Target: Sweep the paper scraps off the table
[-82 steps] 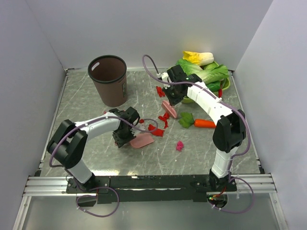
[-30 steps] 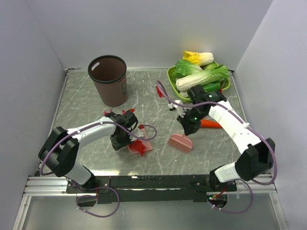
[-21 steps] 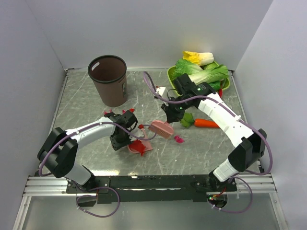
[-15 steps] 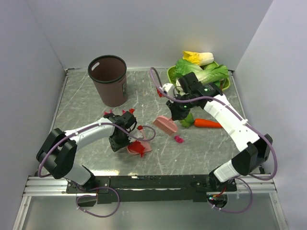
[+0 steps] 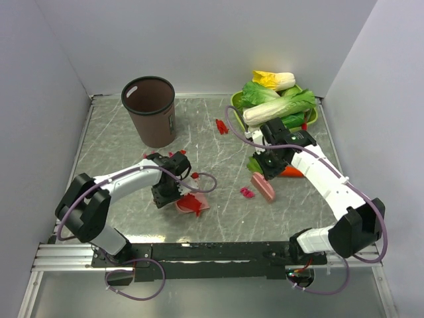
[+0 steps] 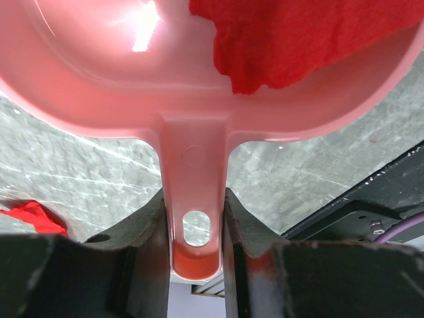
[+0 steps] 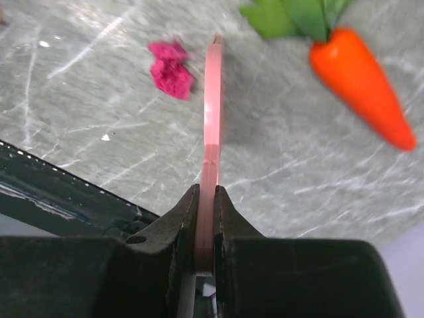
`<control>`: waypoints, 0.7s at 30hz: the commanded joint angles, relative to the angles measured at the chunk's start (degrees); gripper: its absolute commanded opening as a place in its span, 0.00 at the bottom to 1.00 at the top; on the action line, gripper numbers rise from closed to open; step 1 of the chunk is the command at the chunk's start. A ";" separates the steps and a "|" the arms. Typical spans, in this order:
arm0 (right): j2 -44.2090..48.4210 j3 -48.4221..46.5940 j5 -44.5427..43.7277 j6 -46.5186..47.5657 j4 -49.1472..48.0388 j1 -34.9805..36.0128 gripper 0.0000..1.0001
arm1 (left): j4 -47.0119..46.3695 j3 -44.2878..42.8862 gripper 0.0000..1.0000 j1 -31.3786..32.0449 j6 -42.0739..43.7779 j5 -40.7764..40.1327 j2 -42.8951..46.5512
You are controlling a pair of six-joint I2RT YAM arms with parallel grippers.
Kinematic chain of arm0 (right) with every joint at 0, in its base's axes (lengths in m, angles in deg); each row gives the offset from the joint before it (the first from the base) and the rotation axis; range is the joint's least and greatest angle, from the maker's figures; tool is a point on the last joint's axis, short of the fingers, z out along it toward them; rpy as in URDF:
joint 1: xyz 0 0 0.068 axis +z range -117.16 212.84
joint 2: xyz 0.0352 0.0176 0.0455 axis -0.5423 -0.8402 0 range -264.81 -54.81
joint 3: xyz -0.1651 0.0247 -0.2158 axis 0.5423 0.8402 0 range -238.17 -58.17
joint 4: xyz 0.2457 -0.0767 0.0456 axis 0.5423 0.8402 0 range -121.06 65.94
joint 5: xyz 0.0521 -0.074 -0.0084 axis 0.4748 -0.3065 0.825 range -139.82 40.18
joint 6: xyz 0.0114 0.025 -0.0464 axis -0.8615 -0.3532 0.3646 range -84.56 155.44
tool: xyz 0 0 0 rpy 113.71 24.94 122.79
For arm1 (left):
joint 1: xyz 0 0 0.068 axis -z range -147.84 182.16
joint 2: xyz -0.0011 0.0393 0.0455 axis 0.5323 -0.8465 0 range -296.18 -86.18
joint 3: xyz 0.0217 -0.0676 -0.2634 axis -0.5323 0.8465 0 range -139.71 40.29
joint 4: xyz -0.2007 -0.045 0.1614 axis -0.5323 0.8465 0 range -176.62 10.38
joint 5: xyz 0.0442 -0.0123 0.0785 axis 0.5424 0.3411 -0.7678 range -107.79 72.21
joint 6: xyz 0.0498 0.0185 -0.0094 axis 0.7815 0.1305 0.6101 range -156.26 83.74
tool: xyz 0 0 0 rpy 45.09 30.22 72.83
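Near zone, left side. The left gripper [image 6: 192, 232] sits low over the table [image 5: 218, 225]. Its fingers [image 6: 142, 252] are drawn in narrow on the handle of the pink dustpan [image 6: 86, 73], pinching it on both flanks. The pan rests on the grey marble.

Paper scraps [image 6: 298, 33]: a crumpled bright red wad lies inside the pan, on the side away from the handle. One more red bit [image 6: 26, 215] lies on the table just beside my left fingers.

Left arm: elbow out to the left, forearm reaching right toward mid-table, wrist turned down.

Middle. A single magenta scrap [image 7: 171, 69], small and crinkled, lies loose on the table between dustpan and brush. It is just beside the brush, with a gap showing.

The right gripper [image 7: 207, 199] has its fingers pressed close on the thin handle of the pink brush [image 5: 264, 187], which the wrist camera sees edge-on. I cannot tell whether the brush touches the marble.

Right arm: it arcs out to the right from its base and bends back inward, wrist pointing down. An orange carrot [image 7: 358, 79] lies just right of the brush.

Far zone. A few red scraps [image 5: 221, 126] lie loose, well apart from both grippers. They sit between the brown bin [image 5: 150, 110] and the green basket [image 5: 234, 105] of leafy vegetables.
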 commanded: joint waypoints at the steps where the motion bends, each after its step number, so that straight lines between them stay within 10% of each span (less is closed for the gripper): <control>1: -3.62 -1.62 1.67 -4.60 -1.80 -0.96 0.00 | 0.88 -3.23 0.01 0.33 1.43 -1.20 -2.69; 21: -19.10 -24.30 26.82 -11.55 -2.77 4.50 0.00 | -4.83 -12.64 0.01 4.55 -6.31 3.36 -15.09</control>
